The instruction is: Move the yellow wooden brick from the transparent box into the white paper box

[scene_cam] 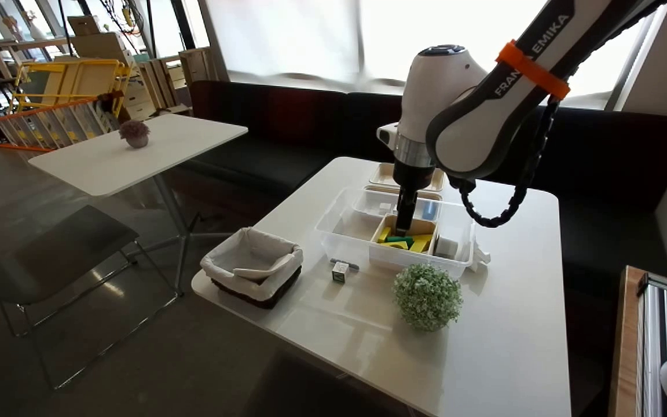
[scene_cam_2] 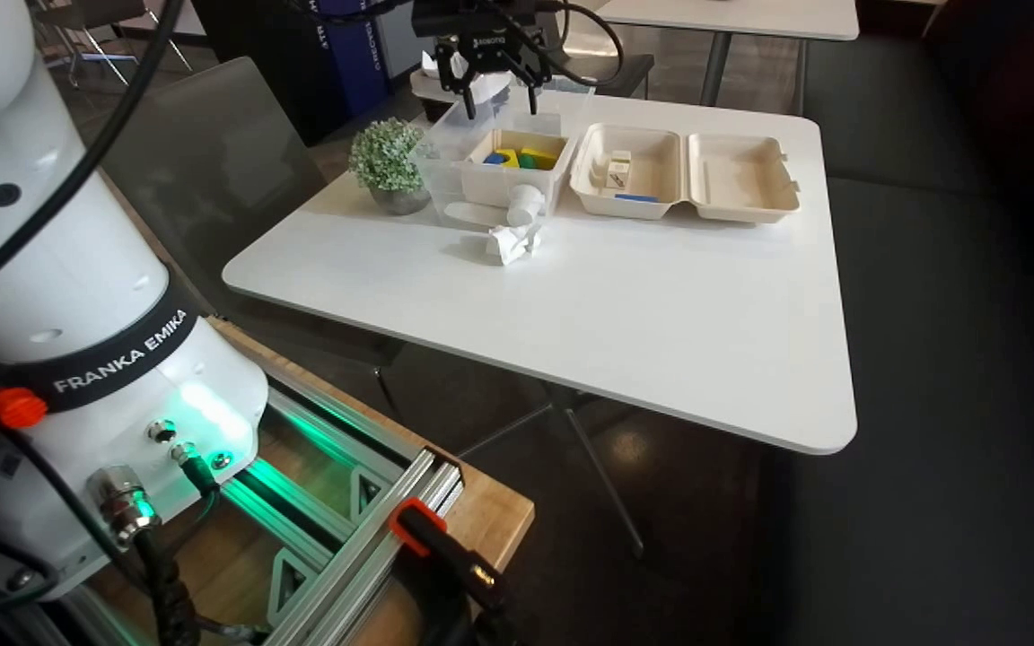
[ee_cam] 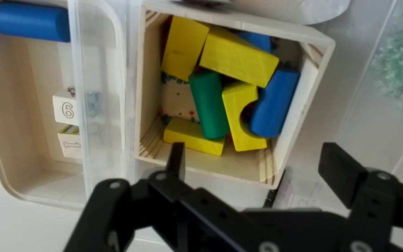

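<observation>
Closest in an exterior view is the robot's smooth white base (scene_cam_2: pixel 221 377), with FRANKA EMIKA on its black band (scene_cam_2: pixel 118 357). Past it spreads the flat white counter (scene_cam_2: pixel 661 314), where a crumpled white tissue (scene_cam_2: pixel 513 242) lies just outside the transparent box (scene_cam_2: pixel 442 175). This is thin, clear plastic and holds a square, pale wooden box (ee_cam: pixel 150 91). In the wrist view, four yellow wooden bricks (ee_cam: pixel 239 57) lie inside that wooden box, and one has a round bite in its side. I cannot tell which of these the task means. A green cylinder (ee_cam: pixel 209 105) and blue blocks (ee_cam: pixel 275 101) lie among them. Just beside the transparent box is the white paper box (scene_cam_2: pixel 658 161), folded open, shallow and tan inside. It holds a round blue rod (ee_cam: pixel 30 21) and white cubes (ee_cam: pixel 65 108) that say 6 and 1. Over the transparent box, the black fingers (scene_cam_2: pixel 532 97) stand wide apart, released, with ROBOTIQ printed above them. Far behind, a tall blue panel (scene_cam_2: pixel 357 63) has white letters, too small to read.
</observation>
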Controlling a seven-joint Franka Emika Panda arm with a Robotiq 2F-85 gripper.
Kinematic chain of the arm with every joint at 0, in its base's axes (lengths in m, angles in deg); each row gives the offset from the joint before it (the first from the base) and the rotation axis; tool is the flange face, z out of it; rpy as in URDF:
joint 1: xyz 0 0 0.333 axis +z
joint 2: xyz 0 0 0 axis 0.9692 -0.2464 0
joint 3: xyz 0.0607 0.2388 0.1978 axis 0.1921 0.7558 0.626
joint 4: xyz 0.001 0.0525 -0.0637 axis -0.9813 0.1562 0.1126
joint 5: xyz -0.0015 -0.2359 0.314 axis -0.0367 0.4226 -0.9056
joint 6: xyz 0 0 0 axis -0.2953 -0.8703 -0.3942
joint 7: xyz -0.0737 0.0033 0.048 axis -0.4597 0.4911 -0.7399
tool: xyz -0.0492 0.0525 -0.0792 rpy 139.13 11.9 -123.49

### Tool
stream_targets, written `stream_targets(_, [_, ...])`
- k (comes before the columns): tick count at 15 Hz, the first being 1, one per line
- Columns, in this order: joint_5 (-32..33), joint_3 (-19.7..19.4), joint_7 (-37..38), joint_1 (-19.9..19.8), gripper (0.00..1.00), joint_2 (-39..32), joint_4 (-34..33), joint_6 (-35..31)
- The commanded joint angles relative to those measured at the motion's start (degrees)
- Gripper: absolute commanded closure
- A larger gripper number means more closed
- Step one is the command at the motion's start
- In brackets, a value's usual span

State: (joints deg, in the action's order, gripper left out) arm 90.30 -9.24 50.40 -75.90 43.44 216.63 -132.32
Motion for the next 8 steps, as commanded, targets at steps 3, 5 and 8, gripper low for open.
stream_targets(3, [-2.59, 2.62, -4.43, -2.95, 0.36, -6.4, -3.03, -2.46])
stream_targets(5, [-2.06, 3.19, -4.6, -3.37, 0.44, -8.07, -4.28, -2.53])
stream_targets(8, [-0.97, 3.52, -4.83, -3.85, 0.5, -10.34, -6.21, -2.52])
